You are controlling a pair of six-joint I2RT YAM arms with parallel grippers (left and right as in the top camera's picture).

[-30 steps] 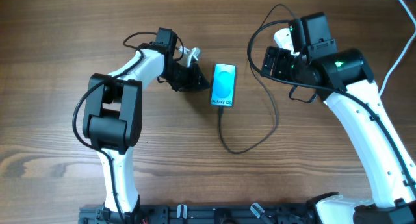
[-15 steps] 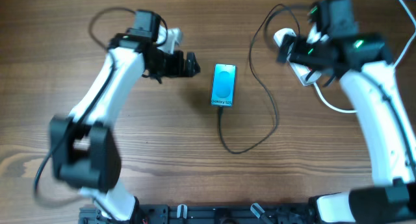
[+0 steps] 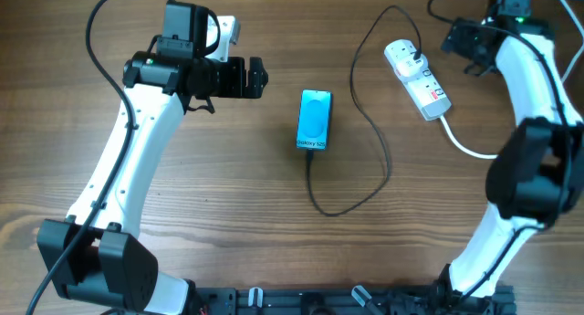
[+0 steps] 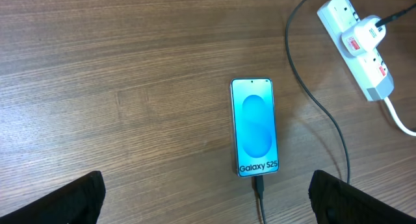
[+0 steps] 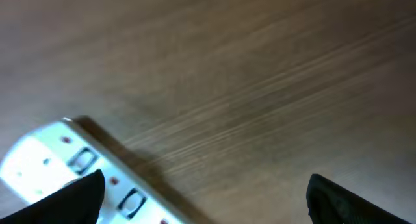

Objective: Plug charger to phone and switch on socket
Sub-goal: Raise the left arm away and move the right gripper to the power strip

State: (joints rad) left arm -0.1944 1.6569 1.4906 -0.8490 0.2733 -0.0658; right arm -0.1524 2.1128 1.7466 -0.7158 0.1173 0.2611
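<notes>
Both arms have pulled back; our left hand (image 3: 255, 78) and right hand (image 3: 456, 46) gape wide, empty.
Phone (image 3: 314, 120) lies ahead of the left hand, socket (image 3: 417, 66) beside the right; we judge the charger (image 4: 259, 187) limp, best held at its stiff tip.

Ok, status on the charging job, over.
Left gripper open, empty. Right gripper open, empty. Charger in phone and socket; switch unclear. Nothing in the way.

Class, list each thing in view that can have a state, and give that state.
phone: screen lit, charger connected.
charger: plugged into phone and socket.
socket: charger plugged in; switch position unclear.
left gripper: open, empty.
right gripper: open, empty.
</notes>
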